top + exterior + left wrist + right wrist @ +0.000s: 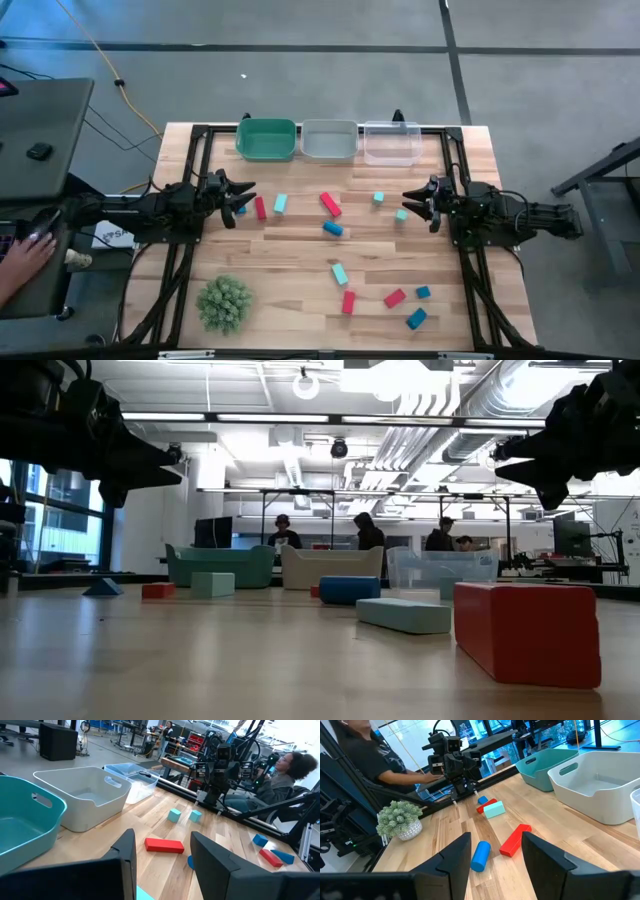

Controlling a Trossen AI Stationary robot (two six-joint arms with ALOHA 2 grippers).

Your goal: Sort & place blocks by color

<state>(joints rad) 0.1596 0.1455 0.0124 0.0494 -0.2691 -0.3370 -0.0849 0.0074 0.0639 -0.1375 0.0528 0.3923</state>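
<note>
Mostly small blocks (330, 204), red, blue and light teal, lie scattered.

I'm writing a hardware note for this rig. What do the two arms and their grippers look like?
Both arms are dark, nearly black, built from chunky jointed segments. The left gripper and right gripper each end in two tapering pointed fingers. Up close, the fingers are flat, matte black slabs. I can't make out any markings.

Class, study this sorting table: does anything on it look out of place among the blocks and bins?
Yes: the green spiky plant at the table's front left corner. It is no block and matches no sorting colour set, so it looks like a stray. The blocks lie loose and scattered, as expected before sorting; the three bins stand in a neat row. Nothing looks spilled or damaged.
</note>
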